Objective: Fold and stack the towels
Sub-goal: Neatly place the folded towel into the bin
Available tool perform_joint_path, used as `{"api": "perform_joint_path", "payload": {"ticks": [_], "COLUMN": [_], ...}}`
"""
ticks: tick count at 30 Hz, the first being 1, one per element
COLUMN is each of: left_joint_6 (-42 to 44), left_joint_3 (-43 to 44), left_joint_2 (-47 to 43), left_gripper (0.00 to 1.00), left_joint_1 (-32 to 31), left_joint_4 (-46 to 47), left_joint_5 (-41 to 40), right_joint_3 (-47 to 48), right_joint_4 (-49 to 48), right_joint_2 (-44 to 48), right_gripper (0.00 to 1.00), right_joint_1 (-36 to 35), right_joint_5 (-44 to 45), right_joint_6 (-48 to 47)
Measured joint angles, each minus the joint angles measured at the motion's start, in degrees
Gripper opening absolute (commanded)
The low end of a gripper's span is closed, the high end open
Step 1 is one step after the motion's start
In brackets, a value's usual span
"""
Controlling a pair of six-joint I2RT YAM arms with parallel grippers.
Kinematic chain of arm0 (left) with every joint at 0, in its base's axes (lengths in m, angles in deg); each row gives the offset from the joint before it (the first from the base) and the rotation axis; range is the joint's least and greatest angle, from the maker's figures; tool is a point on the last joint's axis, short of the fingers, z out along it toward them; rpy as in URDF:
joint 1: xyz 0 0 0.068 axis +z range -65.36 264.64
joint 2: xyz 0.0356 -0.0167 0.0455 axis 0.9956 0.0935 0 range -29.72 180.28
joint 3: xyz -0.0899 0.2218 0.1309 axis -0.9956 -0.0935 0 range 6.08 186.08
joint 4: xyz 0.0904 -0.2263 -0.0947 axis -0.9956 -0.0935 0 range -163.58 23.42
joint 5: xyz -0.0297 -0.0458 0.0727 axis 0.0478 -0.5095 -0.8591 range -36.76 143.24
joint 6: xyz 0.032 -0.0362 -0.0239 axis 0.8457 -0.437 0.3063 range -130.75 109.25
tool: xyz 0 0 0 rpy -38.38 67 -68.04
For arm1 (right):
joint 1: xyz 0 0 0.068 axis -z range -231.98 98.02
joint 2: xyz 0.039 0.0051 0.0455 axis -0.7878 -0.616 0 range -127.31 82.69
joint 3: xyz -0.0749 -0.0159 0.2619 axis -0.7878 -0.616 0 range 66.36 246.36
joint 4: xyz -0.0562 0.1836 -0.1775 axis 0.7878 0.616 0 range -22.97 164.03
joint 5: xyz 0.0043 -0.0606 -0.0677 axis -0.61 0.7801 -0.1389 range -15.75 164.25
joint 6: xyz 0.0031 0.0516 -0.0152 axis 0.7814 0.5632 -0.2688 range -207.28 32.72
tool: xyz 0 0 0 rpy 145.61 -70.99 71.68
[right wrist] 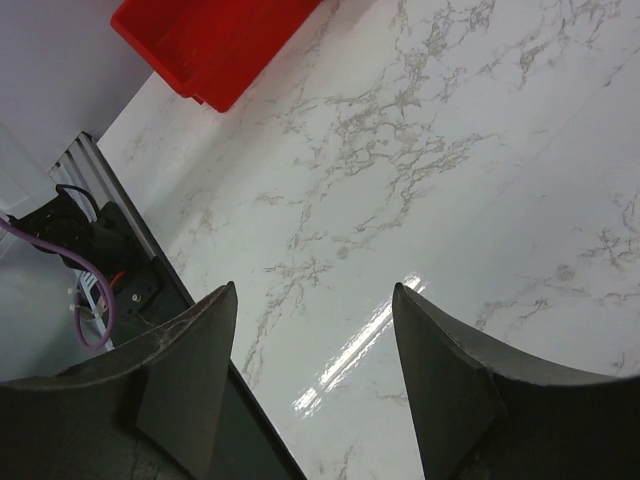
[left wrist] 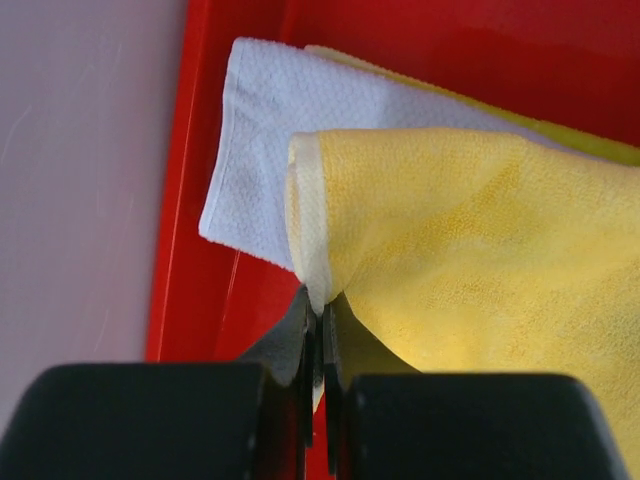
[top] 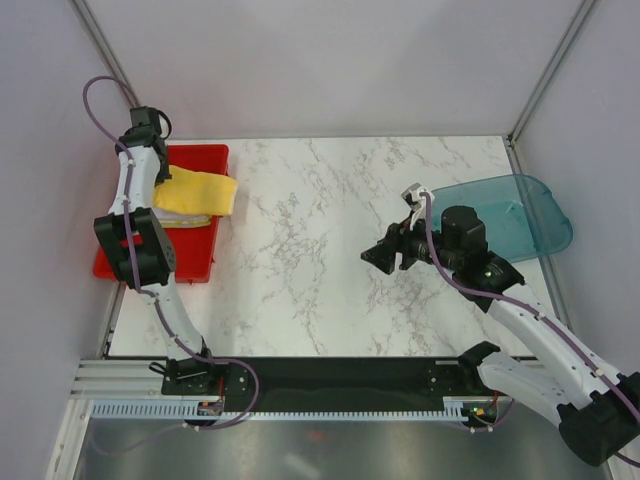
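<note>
While the left tool (left wrist: pixel 320 335) was pinched shut on the hemmed edge of the yellow towel (left wrist: pixel 480 250), the cloth hung draped over the red tray (left wrist: pixel 170 250), its free end reaching just past the tray's rim toward the bench (top: pixel 330 220). Beneath it in the tray lay a white towel (left wrist: pixel 290 130), with a strip of a second yellow towel (left wrist: pixel 600 143) showing behind. The right tool (right wrist: pixel 315 330) stood with its fingers apart and nothing between them, above bare marble near the teal bin (top: pixel 520 215).

The grip looked thin. Only a sliver of hem sat between the fingers, so a quick pull could probably let the towel slip out and drop in a heap. Dragging it low over the rim might also snag it on the tray wall or tug the white towel along. With the right tool well apart from it, the hanging cloth would likely land crumpled rather than flat.
</note>
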State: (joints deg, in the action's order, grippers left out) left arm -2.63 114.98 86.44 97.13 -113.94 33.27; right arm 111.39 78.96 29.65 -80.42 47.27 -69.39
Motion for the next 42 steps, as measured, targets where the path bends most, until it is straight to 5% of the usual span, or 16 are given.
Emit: {"api": "perform_joint_path", "payload": {"ticks": [31,36,42], "left_joint_6": [1.9,2.3,2.2], "left_joint_3": [4.0,4.4,7.1], "left_joint_2": [7.9,11.8,12.7], "left_gripper": [0.03,0.55,0.66], "left_joint_1": [4.4,4.7,5.0], "left_joint_4": [5.1,5.2,5.1], "left_joint_5": [-4.2,-7.5,-13.3], "right_joint_3": [0.0,0.0,0.0], "right_joint_4": [2.5,2.8,2.8], "right_joint_2": [-2.2,-3.3,-4.0], "right_gripper": [0.72,0.72,0.73], "right_joint_1": [-0.3,-0.3,-0.3], "right_joint_5": [4.8,5.0,5.0], "right_joint_6": [-2.2,-2.3,-2.3]}}
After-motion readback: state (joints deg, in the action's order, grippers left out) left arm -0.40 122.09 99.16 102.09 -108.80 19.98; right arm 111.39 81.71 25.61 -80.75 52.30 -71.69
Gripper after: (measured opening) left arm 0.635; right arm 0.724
